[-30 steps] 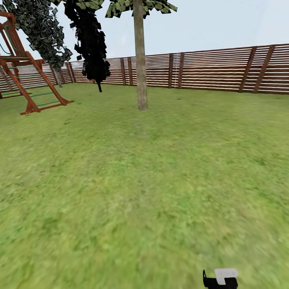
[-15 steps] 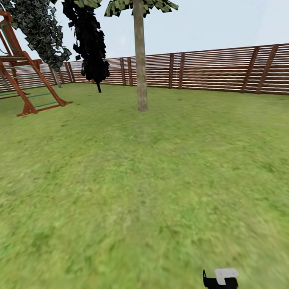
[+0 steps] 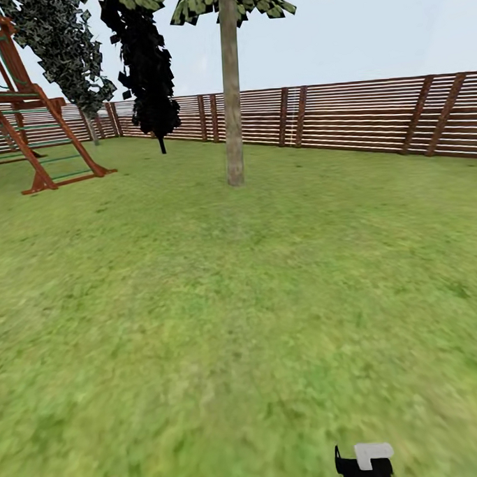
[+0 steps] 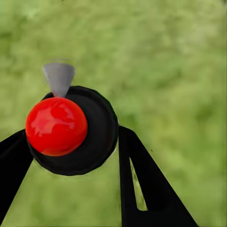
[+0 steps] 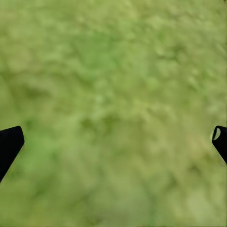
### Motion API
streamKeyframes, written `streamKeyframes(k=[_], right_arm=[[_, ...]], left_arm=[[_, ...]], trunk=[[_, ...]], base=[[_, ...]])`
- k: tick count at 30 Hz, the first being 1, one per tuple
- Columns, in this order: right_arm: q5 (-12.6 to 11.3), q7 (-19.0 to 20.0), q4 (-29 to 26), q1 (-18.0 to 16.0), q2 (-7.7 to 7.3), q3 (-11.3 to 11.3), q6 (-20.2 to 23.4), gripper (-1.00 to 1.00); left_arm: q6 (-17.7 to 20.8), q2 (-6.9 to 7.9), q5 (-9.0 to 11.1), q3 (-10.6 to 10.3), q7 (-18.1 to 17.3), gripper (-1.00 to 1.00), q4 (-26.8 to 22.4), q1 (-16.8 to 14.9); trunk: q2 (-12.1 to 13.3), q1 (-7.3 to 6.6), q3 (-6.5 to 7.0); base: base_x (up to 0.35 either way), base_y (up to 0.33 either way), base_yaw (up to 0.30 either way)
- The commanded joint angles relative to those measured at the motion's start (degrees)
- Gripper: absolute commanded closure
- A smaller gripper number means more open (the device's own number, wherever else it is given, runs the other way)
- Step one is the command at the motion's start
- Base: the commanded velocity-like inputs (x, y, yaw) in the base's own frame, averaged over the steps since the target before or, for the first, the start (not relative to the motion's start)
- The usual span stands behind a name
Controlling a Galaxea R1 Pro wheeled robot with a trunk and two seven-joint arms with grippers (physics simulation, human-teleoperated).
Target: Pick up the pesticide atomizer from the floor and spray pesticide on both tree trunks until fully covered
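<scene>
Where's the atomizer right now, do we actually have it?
Yes: in the left wrist view the pesticide atomizer, red top toward the camera, sits clamped between the left gripper fingers, above the grass lawn.

Tree trunk (image 3: 231, 92) ahead on lawn (image 3: 243, 322); fence (image 3: 344, 117) behind, playset (image 3: 23, 131) left.

Red-topped black pesticide atomizer (image 4: 71, 130), pale mottled tree trunk (image 3: 231, 92), reddish-brown fence (image 3: 358, 117)
</scene>
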Motion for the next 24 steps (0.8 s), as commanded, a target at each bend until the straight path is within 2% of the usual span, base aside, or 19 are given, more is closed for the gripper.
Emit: streamKeyframes(k=[1, 24], right_arm=[[0.55, -0.23, 0.06, -0.04, 0.02, -0.34, -0.15, -1.00], [0.55, -0.23, 0.06, -0.04, 0.02, -0.34, -0.15, -1.00]], left_arm=[[-0.14, 0.00, 0.13, 0.05, -0.07, 1.00, 0.03, -0.03], [-0.09, 0.00, 0.13, 0.07, -0.06, 1.00, 0.03, -0.03]], trunk=[[-0.02, 0.03, -0.05], [-0.02, 0.03, -0.05]], base=[[0.338, 0.000, 0.000], [0.338, 0.000, 0.000]])
